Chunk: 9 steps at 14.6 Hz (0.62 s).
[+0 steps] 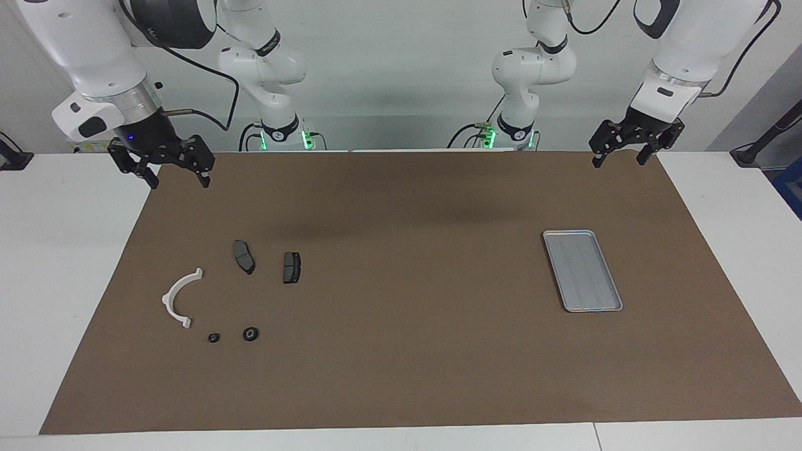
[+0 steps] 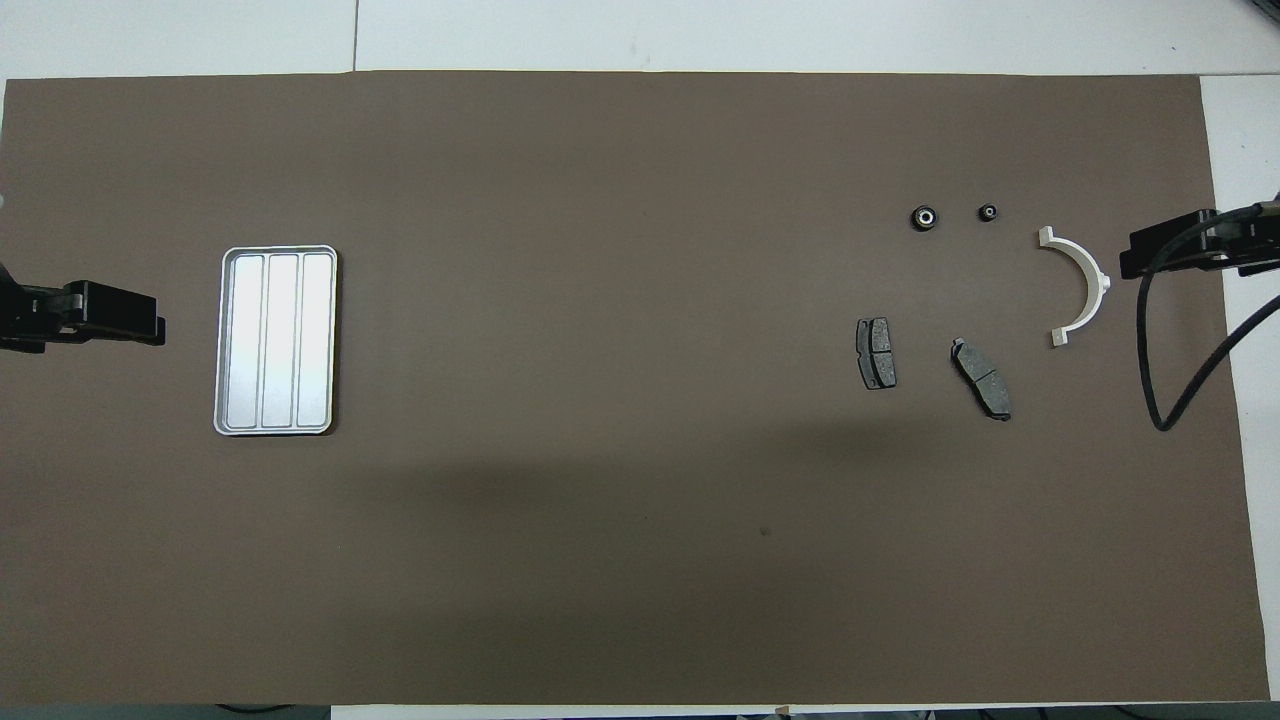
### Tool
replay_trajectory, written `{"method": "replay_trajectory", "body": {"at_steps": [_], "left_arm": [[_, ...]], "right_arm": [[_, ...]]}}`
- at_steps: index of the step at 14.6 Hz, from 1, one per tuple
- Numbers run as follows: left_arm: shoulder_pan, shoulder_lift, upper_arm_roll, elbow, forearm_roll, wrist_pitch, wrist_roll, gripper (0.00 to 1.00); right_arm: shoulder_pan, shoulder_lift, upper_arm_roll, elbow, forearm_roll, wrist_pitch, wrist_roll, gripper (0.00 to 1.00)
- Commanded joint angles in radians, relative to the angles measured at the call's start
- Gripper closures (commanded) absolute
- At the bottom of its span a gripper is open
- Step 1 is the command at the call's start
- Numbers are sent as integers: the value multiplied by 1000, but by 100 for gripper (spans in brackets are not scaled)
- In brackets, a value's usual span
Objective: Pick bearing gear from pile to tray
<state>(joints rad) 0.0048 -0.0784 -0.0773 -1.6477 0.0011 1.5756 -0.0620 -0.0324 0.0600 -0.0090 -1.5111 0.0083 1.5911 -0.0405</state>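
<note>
The pile lies on the brown mat toward the right arm's end. It holds a white arc [image 1: 178,297] [image 2: 1080,290], two dark pads [image 1: 244,257] [image 1: 291,267] and a small black round bearing gear [image 1: 250,334] [image 2: 923,217] with a smaller black round piece [image 1: 213,337] [image 2: 987,212] beside it. The silver tray [image 1: 583,270] [image 2: 276,340] lies bare toward the left arm's end. My right gripper [image 1: 179,181] [image 2: 1135,262] hangs open over the mat's end by the white arc, holding nothing. My left gripper [image 1: 618,163] [image 2: 140,325] hangs open over the mat's end by the silver tray, holding nothing.
The brown mat [image 1: 413,326] covers most of the white table. A black cable [image 2: 1150,380] loops down from the right arm beside the white arc. The round pieces lie farthest from the robots, the pads nearest.
</note>
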Motion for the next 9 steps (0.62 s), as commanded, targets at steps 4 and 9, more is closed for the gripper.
{"method": "replay_trajectory", "body": {"at_steps": [4,9], "left_arm": [[-2,-11,2,6,-7,-20,5,0],[-2,-11,2,6,-7,-20,5,0]], "right_arm": [[-11,115,7,2,-2,108,-19,0],[22,265,15,2,-57,239,31,0]]}}
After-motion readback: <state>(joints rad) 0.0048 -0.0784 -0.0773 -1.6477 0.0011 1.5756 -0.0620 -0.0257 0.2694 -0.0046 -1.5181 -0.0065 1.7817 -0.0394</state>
